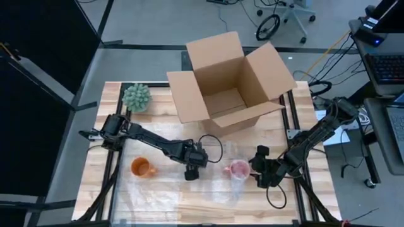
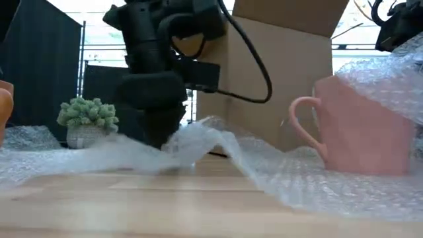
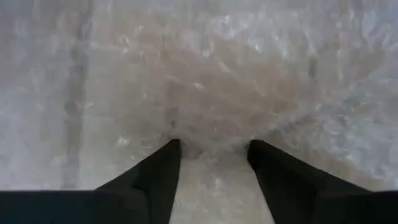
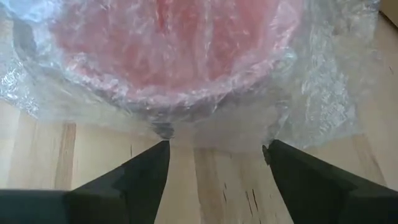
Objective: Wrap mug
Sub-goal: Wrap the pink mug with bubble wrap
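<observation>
A pink mug (image 1: 238, 169) stands on the table at front right. Clear bubble wrap (image 2: 380, 79) is draped over its far side, and its handle (image 2: 301, 125) is bare. The rest of the bubble wrap sheet (image 1: 189, 189) lies spread over the table's front. My right gripper (image 4: 214, 149) is open and pointing down just right of the wrapped mug (image 4: 180, 50), with its fingertips at the wrap's edge. My left gripper (image 3: 214, 149) is open and points down onto the sheet left of the mug. An orange mug (image 1: 142, 167) stands farther left. My left gripper comes at the bubble wrap sheet from above, pointing down. Its two open fingertips (image 3: 171, 149) stand at the sheet's surface, with a low hump of wrap (image 3: 211, 140) between them. The sheet lies on the table and rises in a fold (image 2: 198, 135) beside the gripper.
An open cardboard box (image 1: 230, 82) stands at the table's far middle, and a small green plant (image 1: 136, 98) at the far left. Bare wood (image 1: 315, 189) shows at the front right, beside my right arm.
</observation>
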{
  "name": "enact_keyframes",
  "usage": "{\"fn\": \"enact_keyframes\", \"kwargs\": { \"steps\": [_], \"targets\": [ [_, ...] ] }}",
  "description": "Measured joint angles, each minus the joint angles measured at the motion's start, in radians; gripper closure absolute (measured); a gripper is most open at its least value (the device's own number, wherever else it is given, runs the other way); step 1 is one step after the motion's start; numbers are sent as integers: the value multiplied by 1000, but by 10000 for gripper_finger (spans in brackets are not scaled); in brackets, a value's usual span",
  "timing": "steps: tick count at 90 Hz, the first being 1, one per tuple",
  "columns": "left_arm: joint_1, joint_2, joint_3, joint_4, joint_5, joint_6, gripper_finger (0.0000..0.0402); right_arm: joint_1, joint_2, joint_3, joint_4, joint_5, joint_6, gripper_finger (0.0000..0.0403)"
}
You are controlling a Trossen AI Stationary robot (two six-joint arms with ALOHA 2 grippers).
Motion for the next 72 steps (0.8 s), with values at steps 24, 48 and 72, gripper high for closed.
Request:
{"fn": "enact_keyframes", "kwargs": {
  "steps": [24,48,72],
  "targets": [
    [-17,-9,148,51,11,35,390,0,0,0,0,1,-2,145],
    [-20,-9,306,105,-9,132,376,0,0,0,1,2,0,145],
    [-21,-11,317,324,-10,186,376,0,0,0,1,2,8,145]
  ]
}}
